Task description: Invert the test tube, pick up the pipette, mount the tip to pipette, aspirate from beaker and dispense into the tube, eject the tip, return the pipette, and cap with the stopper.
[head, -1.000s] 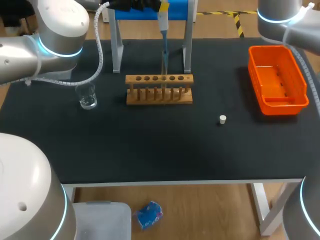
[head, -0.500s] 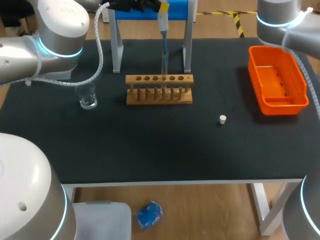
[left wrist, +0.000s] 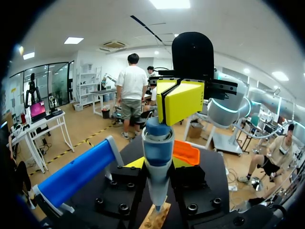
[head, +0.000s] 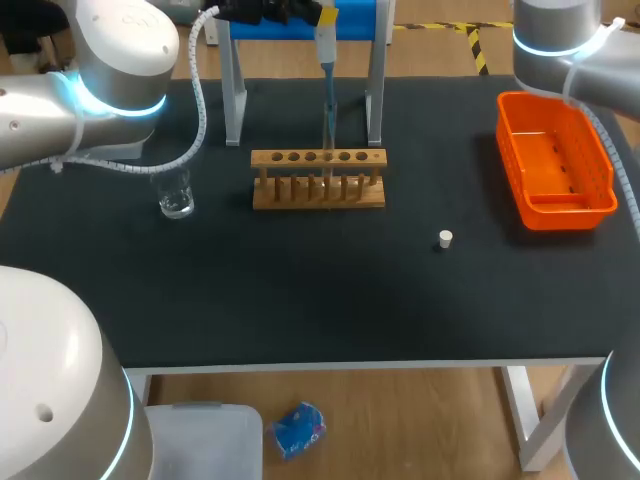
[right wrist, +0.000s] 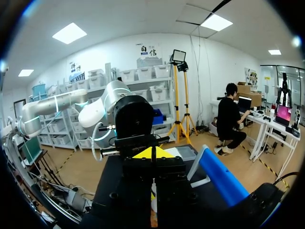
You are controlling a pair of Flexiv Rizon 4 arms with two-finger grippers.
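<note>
My left gripper point(head: 300, 12) is at the back of the table, shut on the pipette point(head: 327, 40), which hangs upright in front of the blue stand point(head: 352, 25). In the left wrist view the pipette's blue body point(left wrist: 157, 148) sits between my left gripper's fingers point(left wrist: 157, 164). Its thin tip point(head: 328, 110) points down into a clear test tube point(head: 328, 140) standing in the wooden rack point(head: 318, 180). My right gripper point(left wrist: 178, 100), shut, is right above the pipette's top; its closed yellow tips point(right wrist: 147, 153) also show in the right wrist view. A glass beaker point(head: 176, 192) stands left of the rack. The white stopper point(head: 445, 238) lies to its right front.
An orange bin point(head: 555, 160) sits at the right rear of the black table point(head: 320, 300). The blue stand's two metal legs flank the rack's back. My right arm point(head: 560, 35) comes in over the bin's far end.
</note>
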